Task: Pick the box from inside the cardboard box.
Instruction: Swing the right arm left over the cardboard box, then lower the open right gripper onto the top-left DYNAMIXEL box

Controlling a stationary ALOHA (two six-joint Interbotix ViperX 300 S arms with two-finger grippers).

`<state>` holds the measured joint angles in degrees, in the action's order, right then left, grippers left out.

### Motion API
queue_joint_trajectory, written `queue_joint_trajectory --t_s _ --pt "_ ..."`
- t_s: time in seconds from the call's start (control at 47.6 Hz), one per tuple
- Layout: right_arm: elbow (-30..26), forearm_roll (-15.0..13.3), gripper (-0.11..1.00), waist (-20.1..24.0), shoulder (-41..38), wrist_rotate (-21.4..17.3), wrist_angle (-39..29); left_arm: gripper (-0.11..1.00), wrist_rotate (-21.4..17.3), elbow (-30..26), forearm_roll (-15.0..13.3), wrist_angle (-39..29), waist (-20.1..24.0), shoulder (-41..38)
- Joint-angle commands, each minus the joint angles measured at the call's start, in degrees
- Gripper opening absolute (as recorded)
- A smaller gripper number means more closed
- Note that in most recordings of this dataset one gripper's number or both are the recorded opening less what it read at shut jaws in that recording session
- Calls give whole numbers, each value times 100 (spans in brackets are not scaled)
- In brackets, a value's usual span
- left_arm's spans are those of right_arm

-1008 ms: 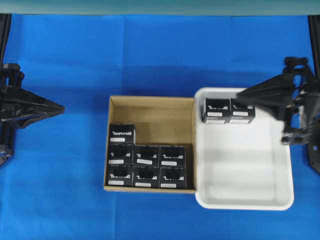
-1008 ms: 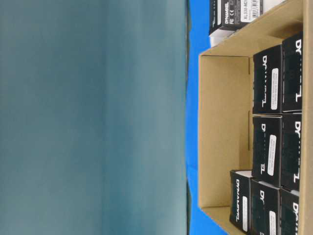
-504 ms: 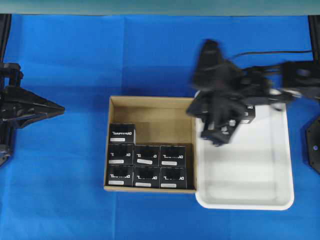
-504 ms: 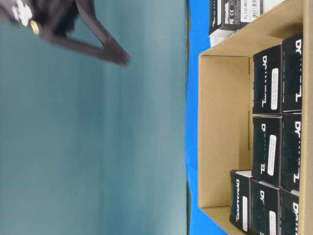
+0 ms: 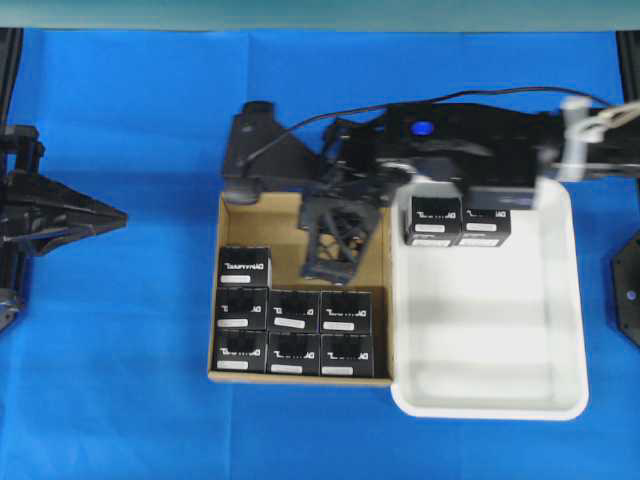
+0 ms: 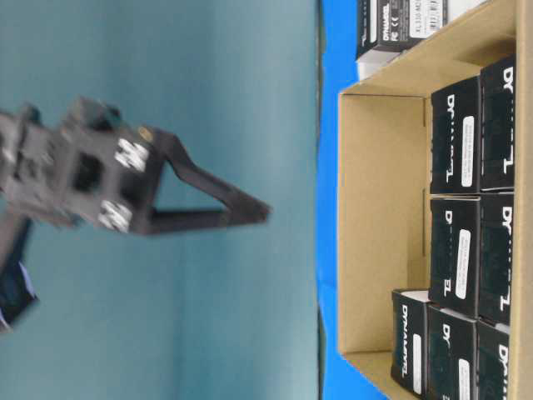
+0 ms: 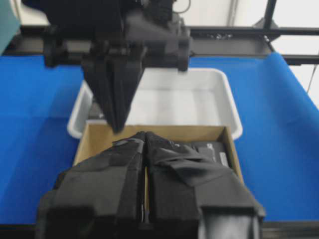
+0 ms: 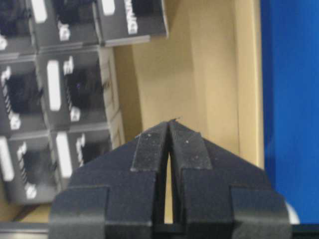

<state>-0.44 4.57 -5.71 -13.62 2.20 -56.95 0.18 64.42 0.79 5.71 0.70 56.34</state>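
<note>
The cardboard box (image 5: 214, 300) lies mid-table, its back half bare. The box (image 5: 243, 267), black with white lettering, stands at the left of that carton, behind two rows of plainer black boxes (image 5: 294, 331). My right gripper (image 5: 320, 272) is shut and empty. It hangs over the carton's bare floor, right of the lettered box and apart from it. The right wrist view shows its tip (image 8: 171, 122) above tan cardboard (image 8: 199, 74), with the boxes to the left. My left gripper (image 5: 124, 214) is shut, far left of the carton. Its tip (image 7: 145, 134) points toward the carton.
A white plastic tray (image 5: 485, 340) touches the carton's right side and holds two black boxes (image 5: 457, 220) at its back. The right arm (image 5: 470, 135) stretches across the tray's back edge. Blue cloth (image 5: 120, 380) covers the table.
The right arm has swung left from the tray's right side, across the tray, until its shut gripper hangs over the carton's bare back part. The left arm has stayed still.
</note>
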Motion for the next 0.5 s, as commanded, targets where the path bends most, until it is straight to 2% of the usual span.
queue_joint_trajectory --t_s 0.0,0.357,0.483 --pt "-334 9 5 53 -246 88 -123 -4 18 -158 18 26 -26 -9" --pt "-1169 26 11 62 -949 167 -615 -4 9 -176 18 9 -35 176" --pt "-1397 132 15 79 -1151 176 -765 -4 9 -193 18 9 -26 246"
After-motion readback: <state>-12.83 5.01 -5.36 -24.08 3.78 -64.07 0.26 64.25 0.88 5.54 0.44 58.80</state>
